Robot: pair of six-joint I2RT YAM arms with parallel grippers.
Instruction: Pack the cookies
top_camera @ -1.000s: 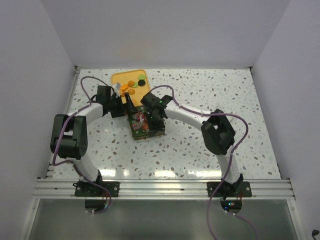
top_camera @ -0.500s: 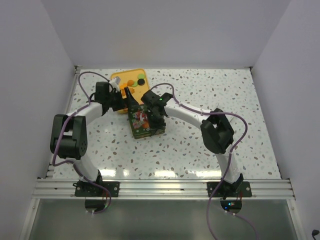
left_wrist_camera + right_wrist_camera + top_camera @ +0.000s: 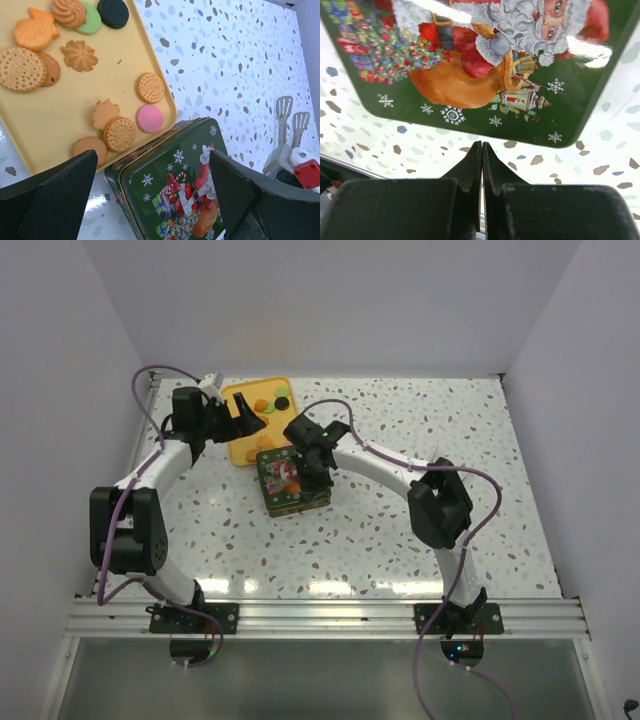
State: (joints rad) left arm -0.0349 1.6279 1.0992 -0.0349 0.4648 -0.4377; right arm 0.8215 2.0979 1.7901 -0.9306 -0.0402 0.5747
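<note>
The cookies (image 3: 120, 133) lie loose on a yellow tray (image 3: 100, 75): tan and orange ones, a pink one (image 3: 150, 118), a green one and a black one (image 3: 113, 12). They also show in the top view (image 3: 266, 406) on the tray (image 3: 238, 448). A green Christmas tin (image 3: 292, 485) stands against the tray's near edge with its Santa lid (image 3: 185, 200) lying flat on it. My left gripper (image 3: 248, 418) is open and empty, above the tray's near left part. My right gripper (image 3: 481, 146) is shut and empty, just over the lid (image 3: 480, 65).
The right arm (image 3: 290, 150) reaches in from the tin's right side. The speckled table (image 3: 420, 440) is walled by white panels on three sides. A metal rail (image 3: 320, 615) runs along the near edge.
My left gripper has drawn back from the tin, up and to the left over the tray. The lid still lies flat on the tin. My right gripper stays over the lid.
</note>
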